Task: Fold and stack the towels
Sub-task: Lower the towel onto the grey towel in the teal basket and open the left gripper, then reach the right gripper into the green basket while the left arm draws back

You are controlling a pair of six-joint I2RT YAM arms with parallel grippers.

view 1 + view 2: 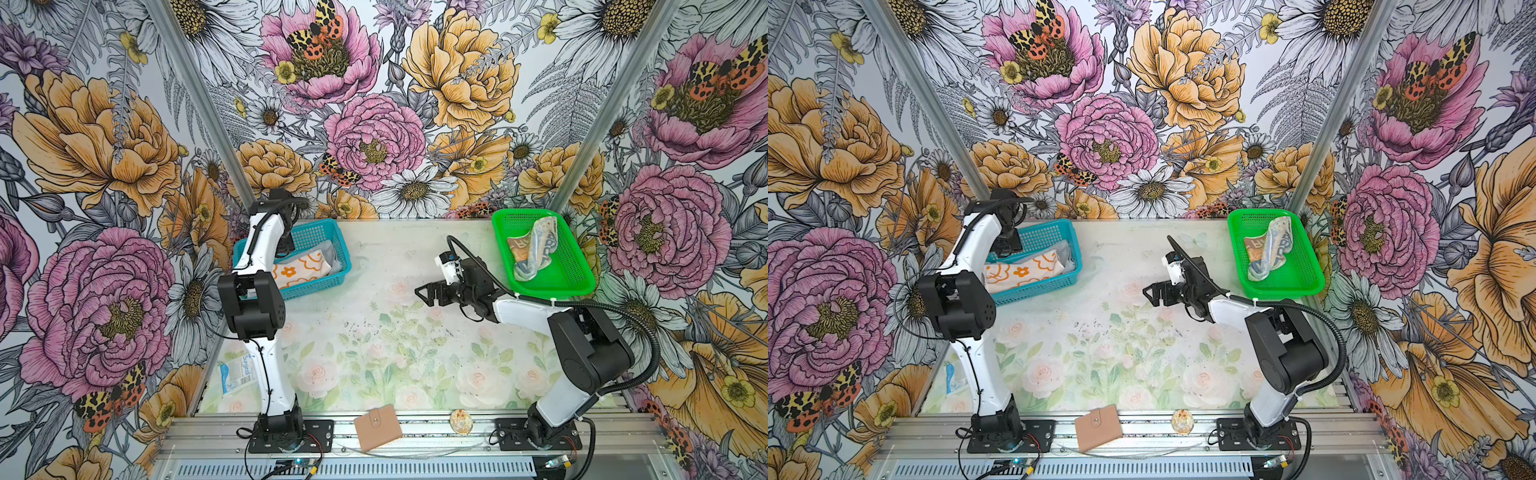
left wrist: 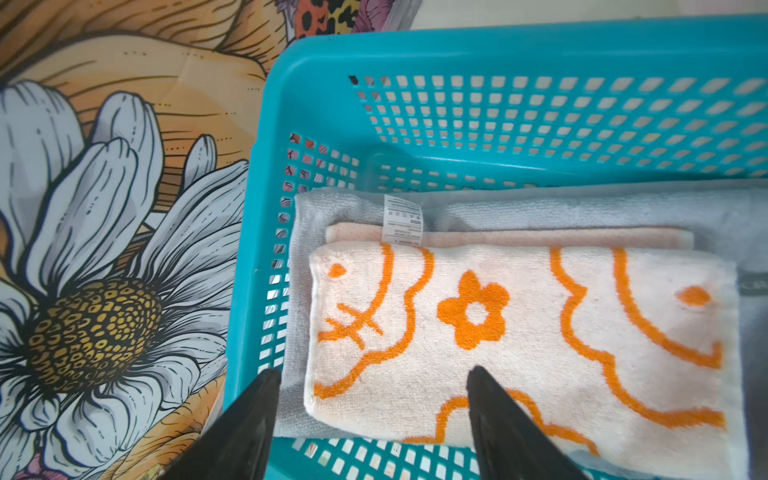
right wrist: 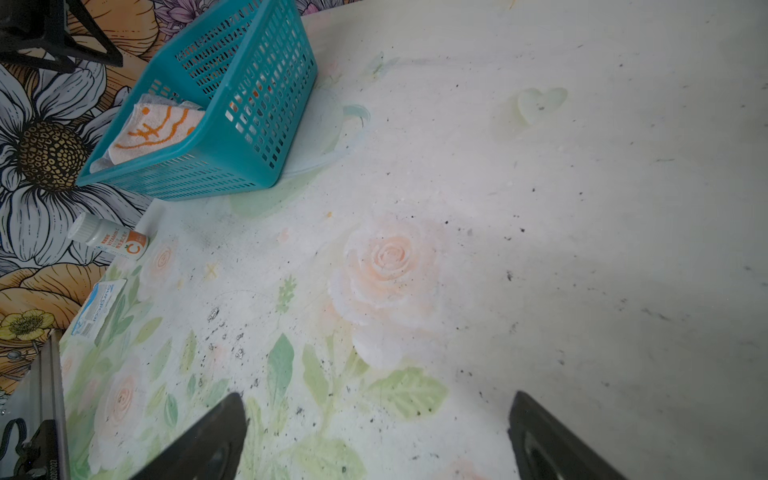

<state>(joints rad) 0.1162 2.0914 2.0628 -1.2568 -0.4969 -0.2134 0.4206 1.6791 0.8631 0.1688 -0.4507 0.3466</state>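
Towels: left gripper (image 2: 374,372) jaws spread, gripping nothing, directly over folded orange-flower towel (image 2: 519,332). It lies flat on folded grey towel (image 2: 540,208) beneath, both inside teal basket (image 2: 457,54), likely the stack spot. Right gripper (image 3: 378,399) spread too, empty, over bare table (image 3: 582,208). Near its wrist side, lettered towel (image 1: 534,249) sits crumpled in green basket (image 1: 577,274), probably awaiting folding. Count: three towels, two baskets.

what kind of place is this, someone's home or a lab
Probably a robot test booth, not a home: left arm and right arm bolted to an aluminium rail, flower-printed panels enclosing the small table.
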